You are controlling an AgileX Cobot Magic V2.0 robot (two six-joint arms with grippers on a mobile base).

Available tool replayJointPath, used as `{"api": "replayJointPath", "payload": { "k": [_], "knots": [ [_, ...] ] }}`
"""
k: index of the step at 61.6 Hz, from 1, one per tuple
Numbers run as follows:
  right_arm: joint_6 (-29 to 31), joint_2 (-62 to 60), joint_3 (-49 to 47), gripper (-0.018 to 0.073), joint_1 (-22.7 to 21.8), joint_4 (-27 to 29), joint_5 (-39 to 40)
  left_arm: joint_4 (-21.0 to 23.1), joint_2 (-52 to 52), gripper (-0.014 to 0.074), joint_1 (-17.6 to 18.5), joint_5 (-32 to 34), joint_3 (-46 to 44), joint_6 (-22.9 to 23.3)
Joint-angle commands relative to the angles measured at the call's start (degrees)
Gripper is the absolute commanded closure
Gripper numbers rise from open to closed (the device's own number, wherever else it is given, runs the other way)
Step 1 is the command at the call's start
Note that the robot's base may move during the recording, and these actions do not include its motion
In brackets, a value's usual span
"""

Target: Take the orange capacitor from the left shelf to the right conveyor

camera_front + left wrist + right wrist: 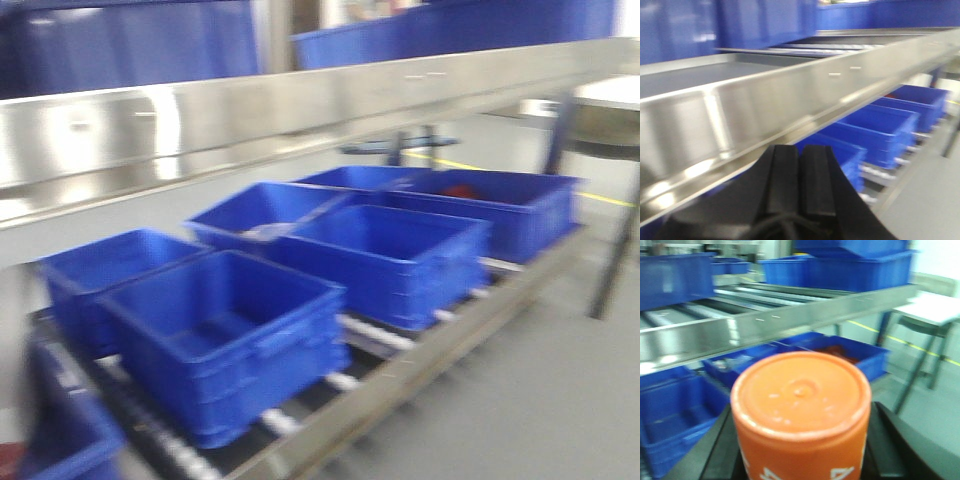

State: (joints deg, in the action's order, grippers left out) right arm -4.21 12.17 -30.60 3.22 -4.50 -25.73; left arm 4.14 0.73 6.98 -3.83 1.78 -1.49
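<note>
Below front beam of left shelf (200, 120), blue bins (230, 340) in two rows on roller rails; grey floor (520, 400) beyond, yellow line (905, 344) across it, white table (935, 307) at right. Orange capacitor (800, 410) upright, off the shelf, clamped between fingers of right gripper (801, 455). Left gripper (800, 172) pressed fully closed, nothing in it, just under beam edge. Blur in all views

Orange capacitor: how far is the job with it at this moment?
Done, it seems: the right gripper is shut on the orange capacitor, held off the left shelf. The left gripper is shut, empty. Left: carrying it to the right conveyor, which no view shows, and setting it down.
</note>
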Motion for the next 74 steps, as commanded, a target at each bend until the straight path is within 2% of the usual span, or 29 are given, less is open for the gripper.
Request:
{"api": "replayJointPath", "payload": {
  "k": [1,74],
  "knots": [
    [0.26,0.59,-1.65,0.044,-0.08,-0.41,5.09,0.1,0.64,0.0723,0.35,5.11,-0.29,0.09],
    [0.26,0.59,-1.65,0.044,-0.08,-0.41,5.09,0.1,0.64,0.0723,0.35,5.11,-0.29,0.09]
  ]
}}
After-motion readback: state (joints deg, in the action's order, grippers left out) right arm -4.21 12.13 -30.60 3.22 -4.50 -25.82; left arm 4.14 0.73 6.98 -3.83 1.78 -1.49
